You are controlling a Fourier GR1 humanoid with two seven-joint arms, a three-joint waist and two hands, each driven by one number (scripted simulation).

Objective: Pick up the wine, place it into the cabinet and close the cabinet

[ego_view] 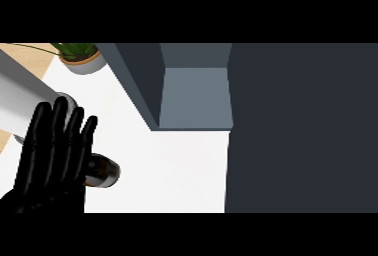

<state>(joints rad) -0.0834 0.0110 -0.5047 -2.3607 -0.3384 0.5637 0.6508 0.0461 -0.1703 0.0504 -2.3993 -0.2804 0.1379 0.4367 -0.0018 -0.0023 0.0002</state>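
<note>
1. The left hand (48,160) shows at the view's lower left, its fingers (60,125) straight, close together and pointing up the frame; it holds nothing.
2. The wine (102,172) stands on the white counter (184,170) just to the right of that hand, partly hidden behind the fingers' lower part, only its dark round end showing.
3. Whether the hand touches the wine cannot be told.
4. The cabinet (196,95) stands open up and to the right of the wine, well apart from it, its grey interior in view.
5. Its dark door (303,130) fills the view's right side.
6. A potted plant (80,57) sits at the upper left.
7. The right hand does not show.
</note>
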